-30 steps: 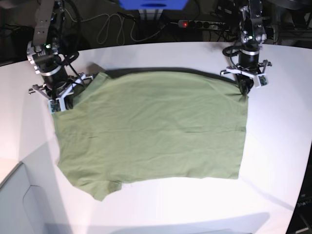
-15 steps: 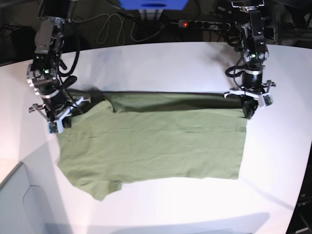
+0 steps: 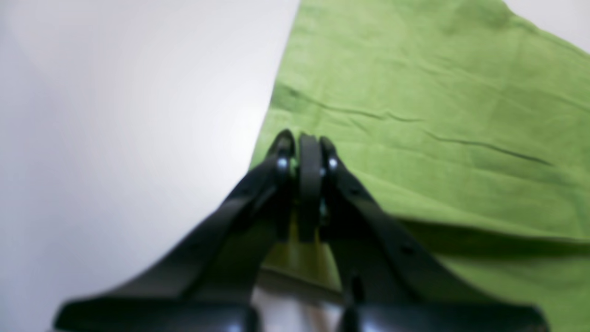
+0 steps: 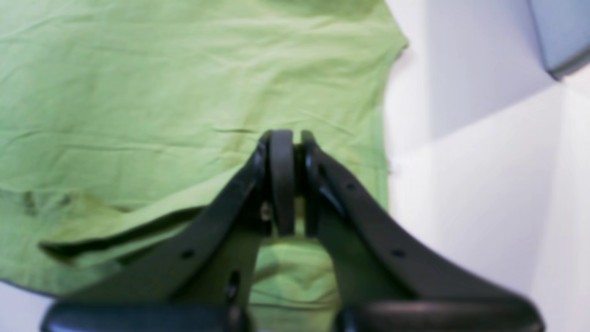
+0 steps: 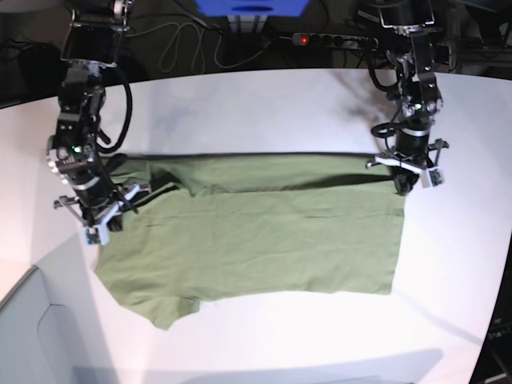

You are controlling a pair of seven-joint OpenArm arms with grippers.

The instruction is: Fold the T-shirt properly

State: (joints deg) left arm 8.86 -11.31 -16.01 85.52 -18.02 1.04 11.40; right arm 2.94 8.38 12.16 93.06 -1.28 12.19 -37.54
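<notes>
Now both grippers pinch the T-shirt; far edge lifted.

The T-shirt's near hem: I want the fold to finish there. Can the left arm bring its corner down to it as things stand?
Probably yes: the left gripper is shut on the T-shirt, and only flat cloth lies between it and the near hem.

Overhead base view; two close wrist views
</notes>
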